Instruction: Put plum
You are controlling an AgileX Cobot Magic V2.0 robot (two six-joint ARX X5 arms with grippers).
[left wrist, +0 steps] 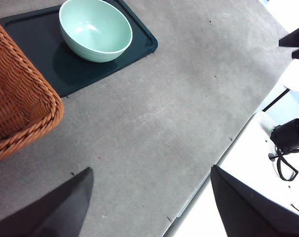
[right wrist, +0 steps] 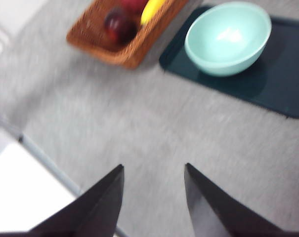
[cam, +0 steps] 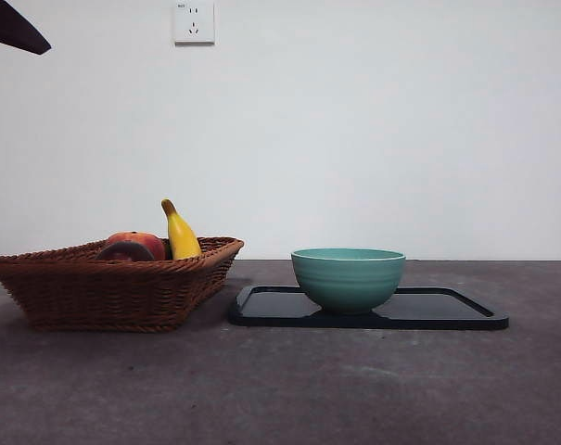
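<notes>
Even soft light; right wrist view blurred

- Dark maroon-purple round plum (right wrist: 119,25), glossy
- Red-orange round fruit (cam: 139,243)
- Yellow banana (cam: 181,235) with a brown tip
- Reddish-brown woven wicker basket (cam: 113,287)
- Ribbed pale-green ceramic bowl (cam: 348,278)
- Flat black tray (cam: 447,311)
- Mottled grey table (cam: 289,389)

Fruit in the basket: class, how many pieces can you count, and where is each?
3, all in the wicker basket: the plum in the middle, a red fruit and a banana behind it. More may be hidden.
</notes>
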